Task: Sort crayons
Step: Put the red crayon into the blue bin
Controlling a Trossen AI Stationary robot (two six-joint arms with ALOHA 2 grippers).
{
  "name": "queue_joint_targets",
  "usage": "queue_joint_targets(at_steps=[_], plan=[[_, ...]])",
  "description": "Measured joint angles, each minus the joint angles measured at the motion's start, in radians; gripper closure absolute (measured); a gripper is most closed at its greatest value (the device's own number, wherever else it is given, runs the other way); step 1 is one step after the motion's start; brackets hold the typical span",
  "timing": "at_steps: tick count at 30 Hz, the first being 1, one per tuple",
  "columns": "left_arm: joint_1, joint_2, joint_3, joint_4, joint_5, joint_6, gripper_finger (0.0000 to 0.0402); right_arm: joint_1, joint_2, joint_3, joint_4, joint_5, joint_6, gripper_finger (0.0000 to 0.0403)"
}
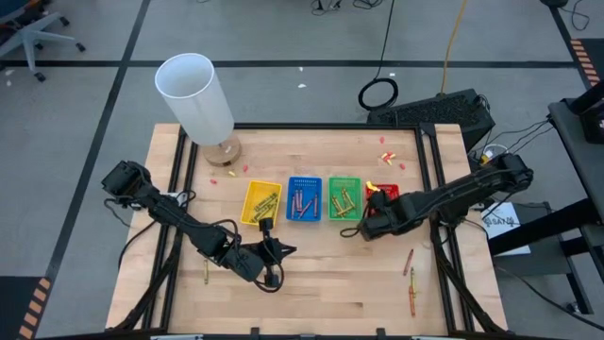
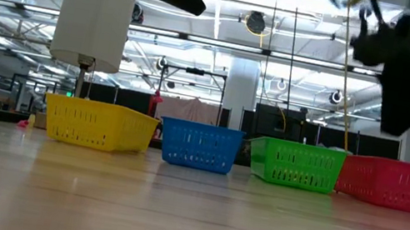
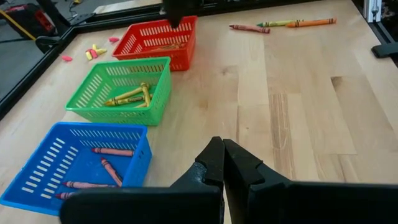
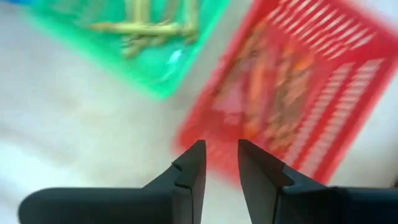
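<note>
Four trays stand in a row mid-table: yellow (image 1: 261, 201), blue (image 1: 304, 198), green (image 1: 344, 197) and red (image 1: 385, 194). Each has crayons lying in it: reddish ones in the blue tray (image 3: 102, 151), yellow-green ones in the green tray (image 3: 132, 95), orange ones in the red tray (image 4: 280, 81). Loose crayons lie on the table at the near right (image 1: 411, 279) (image 3: 283, 24), and one at the near left (image 1: 206, 271). My right gripper (image 4: 221, 158) hovers open and empty over the red tray's near corner. My left gripper (image 3: 222, 163) is shut and empty above the table, just near of the yellow and blue trays.
A white cylinder on a round wooden base (image 1: 196, 96) stands at the table's far left corner. Small pink and yellow scraps (image 1: 388, 157) (image 1: 226, 173) lie behind the trays. Bare wood stretches along the near edge between the two arms.
</note>
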Motion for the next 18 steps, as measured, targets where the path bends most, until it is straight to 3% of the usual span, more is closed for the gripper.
queue_joint_targets(at_steps=[4,11,18], plan=[[0.000,0.000,0.000,0.000,0.000,0.000,0.0400,0.091,0.027,0.113,-0.014,-0.097,0.124,0.0331],[0.000,0.000,0.000,0.001,0.001,-0.008,0.0400,0.265,0.141,0.247,-0.215,-0.280,0.322,0.0345],[0.000,0.000,0.000,-0.027,0.044,-0.058,0.0400,0.427,0.218,0.227,-0.223,-0.275,0.553,0.0348]])
